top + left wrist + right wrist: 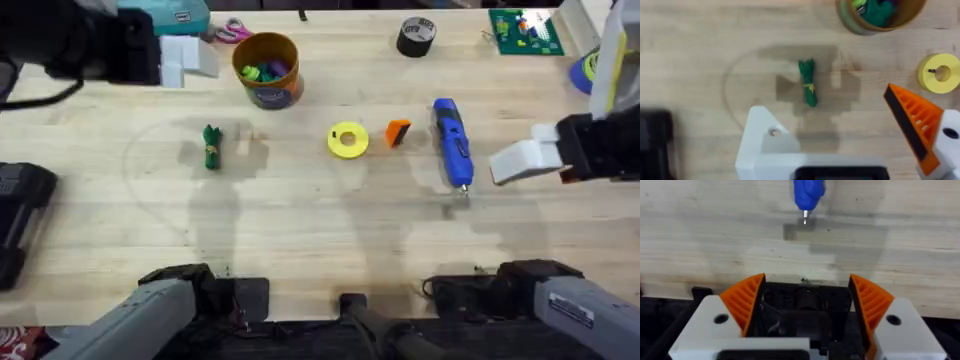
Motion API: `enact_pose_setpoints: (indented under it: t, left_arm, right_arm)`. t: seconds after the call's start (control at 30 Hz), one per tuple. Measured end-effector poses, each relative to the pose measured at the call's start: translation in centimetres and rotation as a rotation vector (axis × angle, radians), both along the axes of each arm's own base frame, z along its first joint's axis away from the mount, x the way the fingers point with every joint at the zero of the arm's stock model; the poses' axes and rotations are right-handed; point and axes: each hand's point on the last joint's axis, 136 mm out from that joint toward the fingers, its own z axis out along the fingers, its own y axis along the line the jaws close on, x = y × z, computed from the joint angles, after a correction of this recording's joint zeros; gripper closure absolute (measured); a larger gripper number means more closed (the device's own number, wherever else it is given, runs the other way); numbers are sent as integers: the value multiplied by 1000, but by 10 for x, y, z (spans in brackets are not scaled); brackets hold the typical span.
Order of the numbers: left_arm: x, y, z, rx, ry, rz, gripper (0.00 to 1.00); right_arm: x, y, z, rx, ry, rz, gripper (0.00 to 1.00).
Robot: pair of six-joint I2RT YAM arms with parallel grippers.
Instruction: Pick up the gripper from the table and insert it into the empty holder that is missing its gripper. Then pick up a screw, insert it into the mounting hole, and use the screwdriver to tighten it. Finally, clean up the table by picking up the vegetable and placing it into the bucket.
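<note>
Light wood tabletop, pretty tidy. The loose orange gripper (398,133) sits mid-table, between the yellow ring (347,140) at its 9 o'clock and the blue screwdriver (451,141) at its 3, which lies roughly 12-to-6 with its tip at 6. The right gripper (807,302) hangs wide open and empty, at about the wedge's 4 o'clock past the screwdriver, so I'd say that arm is nearer. The left gripper (840,135) is also spread and empty, one finger being the bare white holder (765,142), hovering up and to the left of the green vegetable (808,82).
</note>
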Motion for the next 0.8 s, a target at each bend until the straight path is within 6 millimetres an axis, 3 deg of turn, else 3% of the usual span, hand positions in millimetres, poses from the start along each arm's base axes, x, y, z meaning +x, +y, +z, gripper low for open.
enact_pose_setpoints:
  t: [0.13,0.33,0.53,0.8]
  left_arm:
    - [10,-14,24,13,-131,-144,15]
    - [5,-31,49,8,-234,-261,15]
    - [15,-32,56,23,-278,-287,14]
    - [31,-33,46,16,-263,-312,15]
  right_arm:
    - [-2,0,0,0,6,0,6]
    - [-2,0,0,0,6,2,5]
    - [-2,0,0,0,6,3,5]
    - [-2,0,0,0,6,3,5]
